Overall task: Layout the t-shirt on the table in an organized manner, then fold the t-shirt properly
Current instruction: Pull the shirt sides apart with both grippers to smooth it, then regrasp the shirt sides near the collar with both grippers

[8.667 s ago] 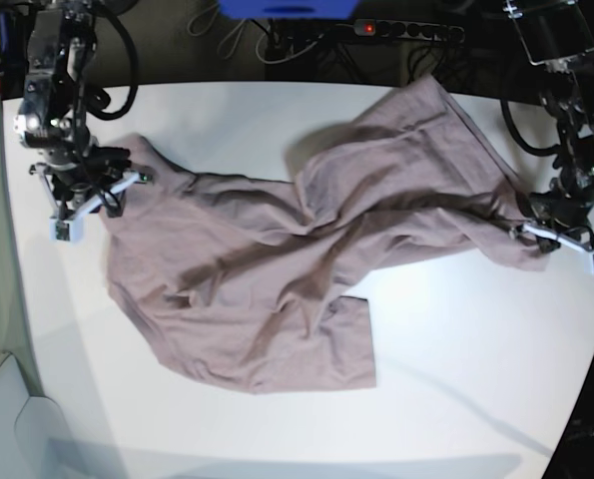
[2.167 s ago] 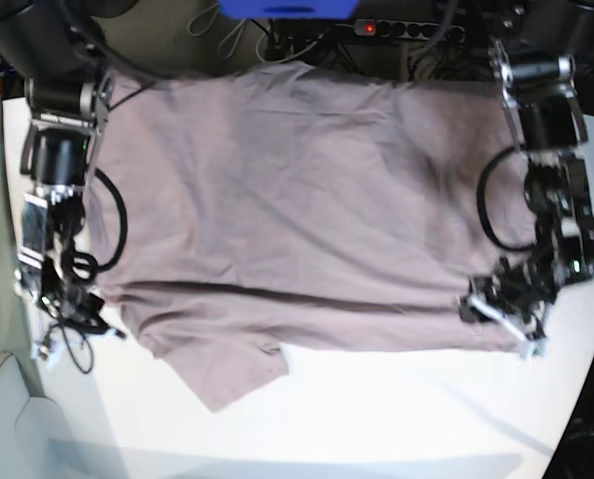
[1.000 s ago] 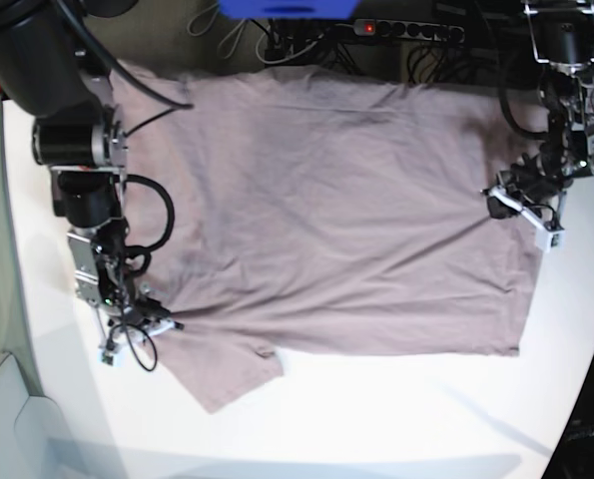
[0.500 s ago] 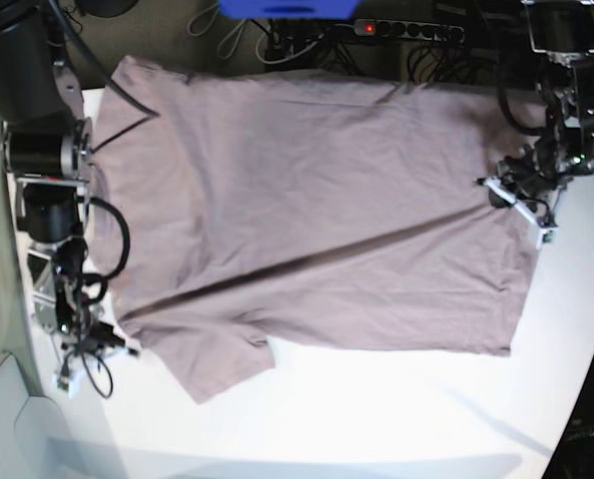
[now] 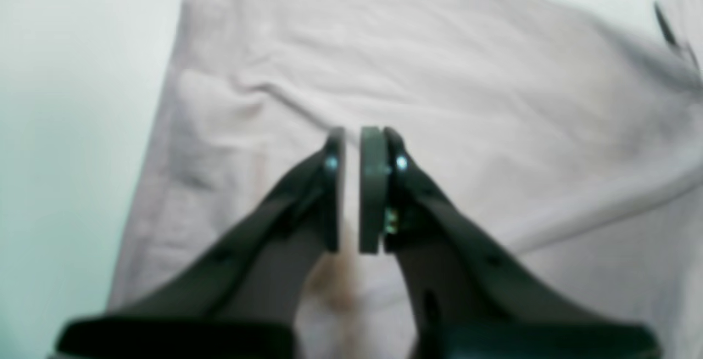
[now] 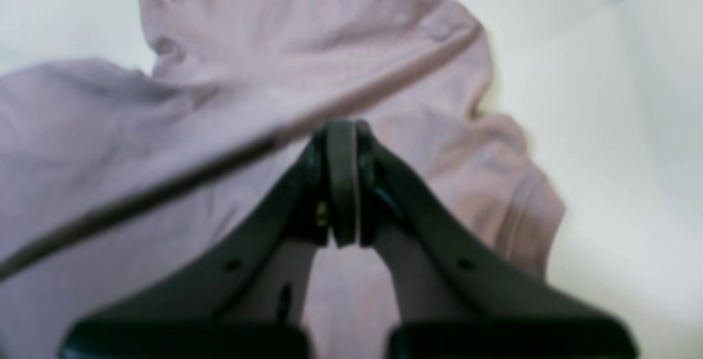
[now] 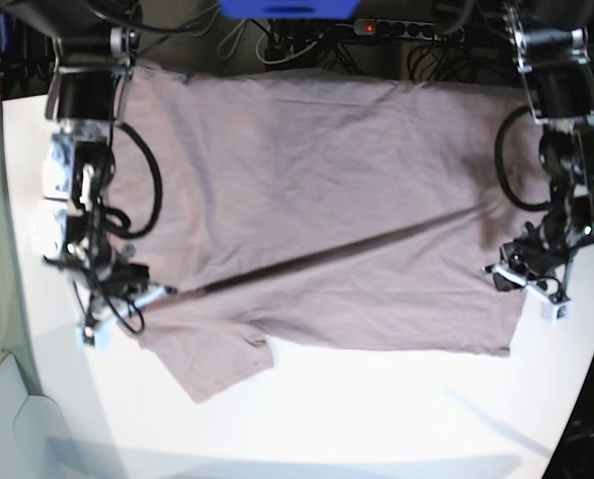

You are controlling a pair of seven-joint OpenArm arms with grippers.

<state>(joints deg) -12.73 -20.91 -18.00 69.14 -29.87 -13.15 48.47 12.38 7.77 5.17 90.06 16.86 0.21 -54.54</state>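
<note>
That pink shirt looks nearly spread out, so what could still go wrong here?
The t-shirt hangs over the far edge of the table, so it might slide off. A long crease runs across it between the right gripper and the left gripper; folding now could lock that in. One sleeve is bunched.

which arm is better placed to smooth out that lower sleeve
Right. Its gripper sits at the t-shirt's sleeve end, beside the lower sleeve; the left gripper is at the far hem.

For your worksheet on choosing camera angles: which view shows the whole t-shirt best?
The base view: the t-shirt lies spread across the table, sleeve and hem visible. Both wrist views show only blurred patches of cloth behind gripper fingers.
</note>
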